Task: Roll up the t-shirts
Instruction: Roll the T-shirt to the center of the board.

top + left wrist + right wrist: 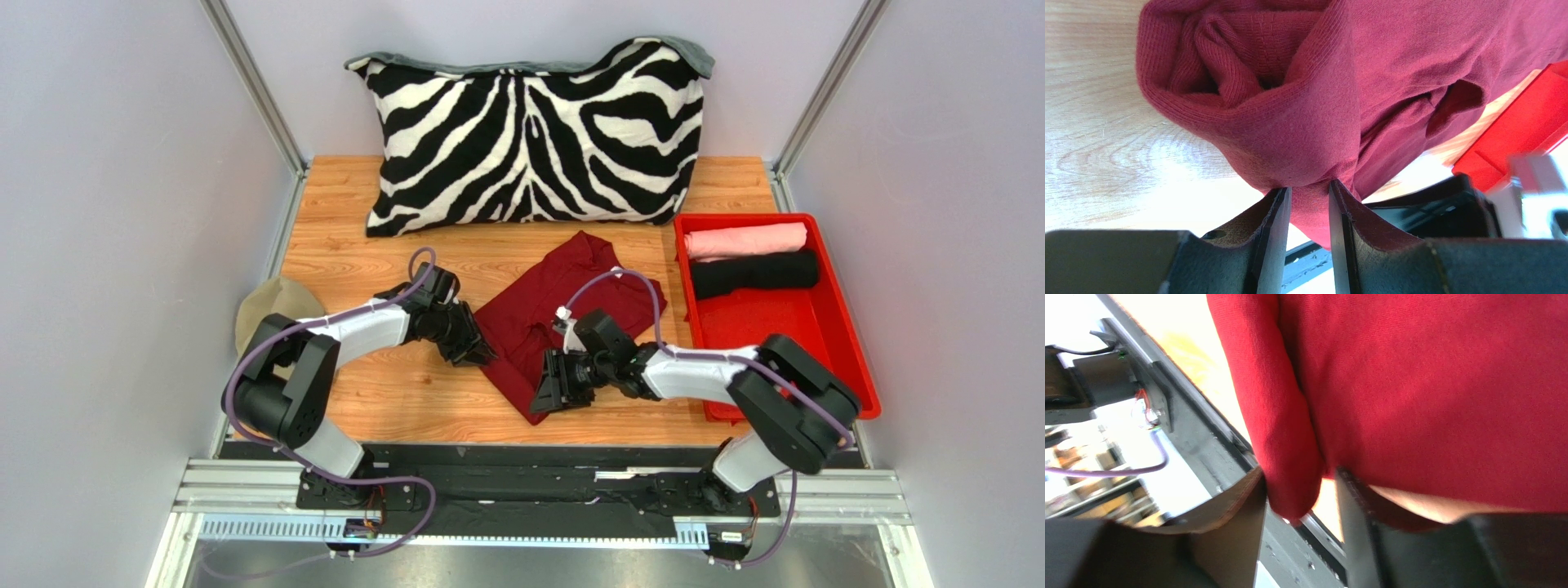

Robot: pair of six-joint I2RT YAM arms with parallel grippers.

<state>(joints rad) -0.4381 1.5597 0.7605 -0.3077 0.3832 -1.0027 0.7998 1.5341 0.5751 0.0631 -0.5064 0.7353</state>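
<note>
- One wooden desk (368,245) carries everything. Bare wood lies open across its left half and in a strip along the near edge, and pale walls (135,184) close in at the left, right and far edges.
- One zebra-striped pillow (534,135) leans at the far edge and spans most of it.
- One red tray (767,321) lies along the right edge, its near half bare.
- Three shirts in all. One maroon t-shirt (552,294) lies crumpled at the desk's middle, just beside the tray, with one corner reaching toward the near edge.
- One pale pink t-shirt (745,239) and one black t-shirt (754,272) lie rolled side by side at the tray's far end.
- One khaki cap (272,306) sits at the left edge, partly hidden by the left arm.
- Two grippers. The left gripper (481,353) meets the maroon shirt's left side. Only its wrist view shows the fingers (1278,208) pinched narrow on a fold.
- The right gripper (550,390) is at the shirt's near corner. Its wrist view shows a fold hanging between parted fingers (1250,496), with light showing beside the cloth.
</note>
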